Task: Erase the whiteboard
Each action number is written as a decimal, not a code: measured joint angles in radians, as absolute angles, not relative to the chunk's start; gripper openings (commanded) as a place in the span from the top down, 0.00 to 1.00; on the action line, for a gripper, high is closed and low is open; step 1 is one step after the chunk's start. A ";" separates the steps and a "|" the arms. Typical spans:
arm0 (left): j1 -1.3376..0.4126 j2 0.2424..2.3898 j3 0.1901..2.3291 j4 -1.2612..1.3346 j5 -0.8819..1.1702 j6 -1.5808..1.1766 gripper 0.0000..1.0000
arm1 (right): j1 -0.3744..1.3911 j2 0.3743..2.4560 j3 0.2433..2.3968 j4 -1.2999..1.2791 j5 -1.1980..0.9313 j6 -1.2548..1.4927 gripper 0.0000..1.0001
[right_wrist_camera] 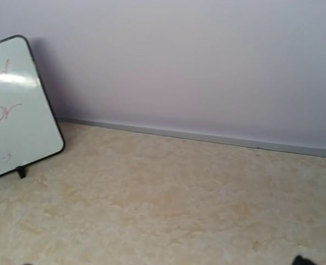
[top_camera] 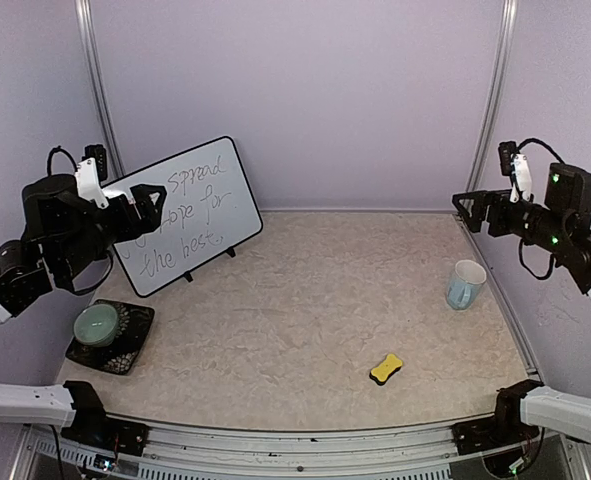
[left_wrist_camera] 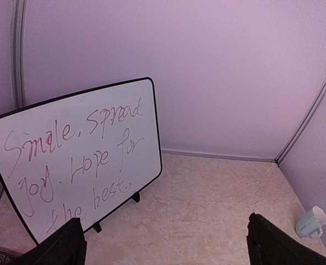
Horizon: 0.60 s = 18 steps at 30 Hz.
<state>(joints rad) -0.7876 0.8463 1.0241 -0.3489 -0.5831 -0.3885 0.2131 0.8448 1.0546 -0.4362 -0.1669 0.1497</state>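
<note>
Two dark left fingers (left_wrist_camera: 63, 245) frame the bottom corners of the left wrist view. They are spread wide apart with nothing between them. Beyond them, in the upper left of the overhead frame, the whiteboard (top_camera: 200, 215) stands propped on small black feet, tilted back toward the rear wall. Its face is covered with handwriting that reads "Smile, spread joy. Hope for the best."

The right fingers (top_camera: 465, 205) hover high at the right edge. They are parted wide, and they carry nothing that I can see.

The board looks light and stiff, with a slick face and a thin black frame. Standing on such small feet, it will likely slide or rock backward under a firm wipe. The top edge or the near side of the frame seems the sensible place to brace it, keeping off the written face.

A yellow sponge (top_camera: 386, 368) lies low and right of centre, well apart from the board. It looks soft and very light, and its narrow waist is probably the best place to pinch it.

The bench (top_camera: 305, 300) has a beige marbled top that appears flat and smooth, so light things may skid on it. A pale mug (top_camera: 465, 284) stands near the right edge. A green cup (top_camera: 97, 322) sits on a black mat (top_camera: 125, 358) at lower left, near the foot of the board. Plain lilac walls with metal corner posts close in the space.
</note>
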 measured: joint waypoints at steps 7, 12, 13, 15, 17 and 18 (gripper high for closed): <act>-0.673 0.775 0.993 -0.321 -0.485 -0.388 0.01 | 0.213 0.844 1.054 -0.428 -0.205 0.188 0.00; -0.586 0.783 0.995 -0.324 -0.456 -0.395 0.01 | 0.213 0.828 1.051 -0.418 -0.259 0.242 0.00; -0.582 0.796 0.995 -0.325 -0.453 -0.399 0.01 | 0.213 0.833 1.051 -0.418 -0.271 0.250 0.00; -0.579 0.823 0.994 -0.325 -0.452 -0.417 0.01 | 0.213 0.855 1.051 -0.419 -0.295 0.266 0.00; -0.579 0.862 0.982 -0.322 -0.456 -0.449 0.01 | 0.213 0.878 1.051 -0.420 -0.312 0.281 0.00; -0.580 0.883 0.973 -0.322 -0.463 -0.466 0.01 | 0.213 0.895 1.048 -0.419 -0.317 0.289 0.00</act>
<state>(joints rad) -0.5800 0.8825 0.9730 -0.3218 -0.4625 -0.4656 0.2131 0.8948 1.0477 -0.4191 -0.3172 0.2893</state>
